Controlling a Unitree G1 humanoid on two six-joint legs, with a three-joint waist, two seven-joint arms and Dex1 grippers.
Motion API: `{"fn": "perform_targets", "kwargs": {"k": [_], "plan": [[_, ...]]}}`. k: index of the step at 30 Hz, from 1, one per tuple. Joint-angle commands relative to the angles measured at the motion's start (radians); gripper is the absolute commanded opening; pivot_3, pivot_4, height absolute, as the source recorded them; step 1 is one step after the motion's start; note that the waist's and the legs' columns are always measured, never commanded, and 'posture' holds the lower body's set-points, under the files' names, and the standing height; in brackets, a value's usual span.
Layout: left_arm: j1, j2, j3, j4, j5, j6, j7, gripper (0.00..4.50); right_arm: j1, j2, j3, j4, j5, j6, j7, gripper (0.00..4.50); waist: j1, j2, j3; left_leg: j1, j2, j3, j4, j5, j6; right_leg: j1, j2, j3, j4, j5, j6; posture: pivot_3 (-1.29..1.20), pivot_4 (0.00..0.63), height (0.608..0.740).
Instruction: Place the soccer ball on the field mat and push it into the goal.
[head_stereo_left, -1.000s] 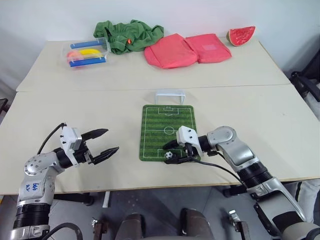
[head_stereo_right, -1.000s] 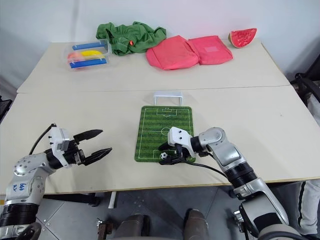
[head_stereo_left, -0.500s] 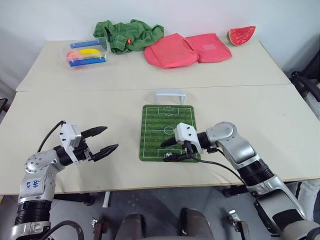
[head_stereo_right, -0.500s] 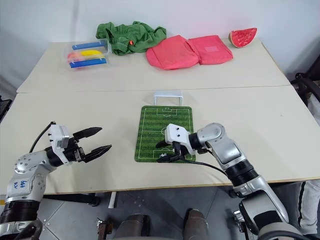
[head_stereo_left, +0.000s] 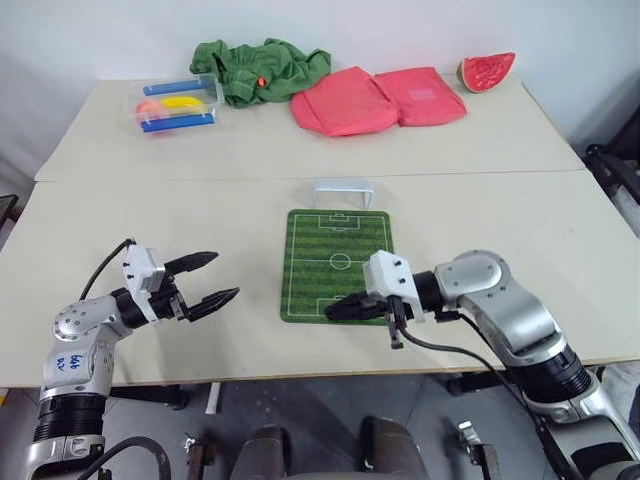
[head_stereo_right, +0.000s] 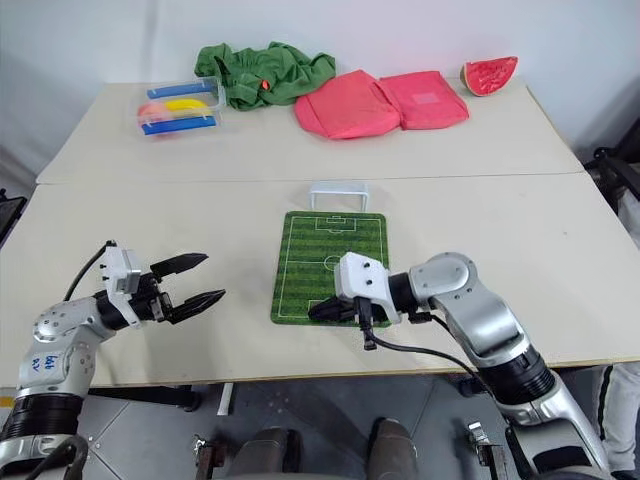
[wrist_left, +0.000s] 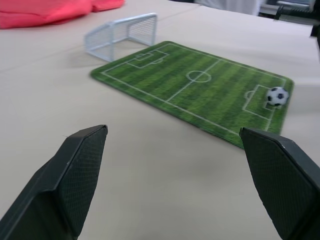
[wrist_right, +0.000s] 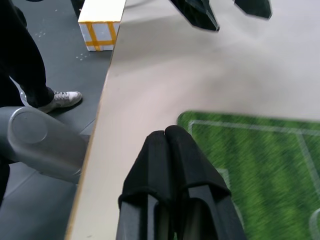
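The pale surface (head_stereo_left: 150, 200) is made of two tables pushed together, with a seam running across between them. At the far side lie a crumpled green cloth (head_stereo_left: 260, 68) and, beside it, a pink folded cloth (head_stereo_left: 375, 98). A clear plastic tray (head_stereo_left: 178, 105) holding blue, yellow and red pieces stands at the far left, and a watermelon slice (head_stereo_left: 486, 71) sits at the far right corner.

On the near table the field mat (head_stereo_left: 337, 262) lies flat in the middle, its short edges facing near and far. The goal (head_stereo_left: 343, 189) stands on the surface just beyond the mat's far edge, its mouth facing the mat.

The right gripper (head_stereo_left: 345, 309) hangs over the mat's near end, pointing toward the robot's left; its fingers (wrist_right: 167, 165) are pressed together with nothing between them. The left gripper (head_stereo_left: 218, 281) hovers over bare surface well to the left of the mat, level, its fingers (wrist_left: 75, 175) spread wide apart and empty.

The soccer ball (wrist_left: 276, 96) rests on the mat near its near end, in the penalty box farthest from the goal, as the left wrist view shows; in the head views the right gripper covers that spot.
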Motion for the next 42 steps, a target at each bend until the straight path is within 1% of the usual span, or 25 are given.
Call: {"fn": "perform_targets", "kwargs": {"k": [1,5,10,12,15,19,23,26,30,34,36,39,41,42], "plan": [[-0.011,0.009,0.005,-0.017,-0.02,0.006,-0.019,4.5,0.026,-0.002,0.02,-0.041,0.0,0.0,-0.024,0.01,-0.001,0.0,0.0,0.0,0.0,0.0,0.0,0.0,0.0,0.0,0.0,0.0,0.0,0.0,0.0,0.0,0.15,0.74],[-0.018,0.017,0.007,-0.011,-0.016,0.014,-0.026,4.5,0.061,0.027,0.047,-0.004,0.003,-0.007,-0.04,0.01,0.001,0.0,0.0,0.0,0.0,0.0,0.0,0.0,0.0,0.0,0.0,0.0,0.0,0.0,0.0,0.0,0.15,0.74],[-0.009,0.019,0.008,-0.025,-0.016,0.021,-0.023,4.5,0.053,0.043,0.072,0.098,-0.039,-0.076,-0.047,0.01,0.0,0.0,0.0,0.0,0.0,0.0,0.001,0.0,0.0,0.0,0.0,0.0,0.0,0.0,0.0,0.0,0.15,0.74],[-0.004,0.022,0.011,-0.031,-0.017,0.023,-0.022,4.5,0.034,0.06,0.064,0.154,-0.05,-0.104,-0.06,0.01,0.0,0.0,0.0,0.0,0.0,0.0,0.001,0.0,0.0,0.0,0.0,0.0,0.0,0.0,0.0,0.0,0.15,0.74],[-0.004,0.024,0.017,-0.031,-0.015,0.022,-0.017,4.5,-0.031,0.088,0.028,0.26,-0.061,-0.141,-0.087,0.01,-0.003,0.0,0.0,0.0,0.0,0.0,0.001,0.0,0.0,0.0,0.0,0.0,0.001,0.0,0.0,0.0,0.15,0.74],[-0.022,0.024,0.019,-0.007,-0.005,0.004,-0.012,4.5,-0.199,0.126,-0.055,0.495,-0.088,-0.238,-0.169,0.01,-0.003,0.0,0.0,0.0,0.0,0.0,0.001,0.0,0.0,0.0,0.0,0.0,0.001,0.0,0.0,0.0,0.15,0.74],[-0.054,0.013,0.013,0.02,0.005,-0.014,0.0,4.5,-0.34,0.149,-0.148,0.669,-0.099,-0.3,-0.271,0.01,0.0,0.0,0.0,0.0,0.0,0.0,0.0,0.0,0.0,0.0,0.0,0.0,0.001,0.0,0.0,0.0,0.15,0.74],[-0.065,0.007,0.01,0.036,0.01,-0.03,0.004,4.5,-0.377,0.149,-0.184,0.718,-0.105,-0.323,-0.307,0.01,-0.002,0.0,0.0,0.0,0.0,0.0,-0.001,0.0,0.0,0.0,0.0,-0.001,0.0,0.0,0.0,0.0,0.15,0.74],[-0.065,0.001,0.008,0.04,0.011,-0.042,0.009,4.5,-0.359,0.128,-0.215,0.677,-0.1,-0.315,-0.316,0.01,-0.005,0.0,0.0,0.0,0.0,0.0,-0.004,0.0,0.0,-0.001,0.0,-0.001,-0.001,0.0,0.0,0.0,0.15,0.74],[-0.065,0.001,0.009,0.046,0.01,-0.05,0.01,4.5,-0.324,0.1,-0.25,0.59,-0.066,-0.272,-0.302,0.01,-0.004,0.0,0.0,0.0,0.0,0.0,-0.003,0.0,0.0,-0.001,0.0,-0.001,-0.002,0.0,0.0,0.0,0.15,0.74],[-0.07,0.004,0.011,0.055,0.01,-0.054,0.011,4.5,-0.298,0.068,-0.277,0.549,-0.036,-0.246,-0.275,0.01,-0.003,0.0,0.0,0.0,0.0,0.0,-0.003,0.0,0.0,-0.001,0.0,-0.001,-0.001,0.0,0.0,0.0,0.15,0.74],[-0.084,0.012,0.023,0.088,0.008,-0.061,0.013,4.5,-0.242,-0.016,-0.32,0.53,0.003,-0.234,-0.195,0.01,0.001,0.0,0.0,0.0,0.0,0.0,-0.002,0.0,0.0,0.0,0.0,-0.001,-0.002,0.0,0.0,0.0,0.15,0.74],[-0.096,0.015,0.031,0.115,0.007,-0.066,0.017,4.5,-0.191,-0.076,-0.33,0.515,0.059,-0.213,-0.073,0.4,0.003,0.0,0.0,-0.001,0.0,0.0,-0.002,0.0,0.0,0.0,0.0,-0.001,-0.002,0.0,0.0,0.0,0.15,0.74],[-0.101,0.02,0.043,0.132,0.002,-0.065,0.019,4.5,-0.169,-0.112,-0.329,0.549,0.052,-0.25,-0.024,0.58,0.003,0.0,0.0,0.0,0.0,0.0,-0.002,0.0,0.0,0.0,0.0,-0.001,-0.002,0.0,0.0,0.0,0.15,0.74]]}}
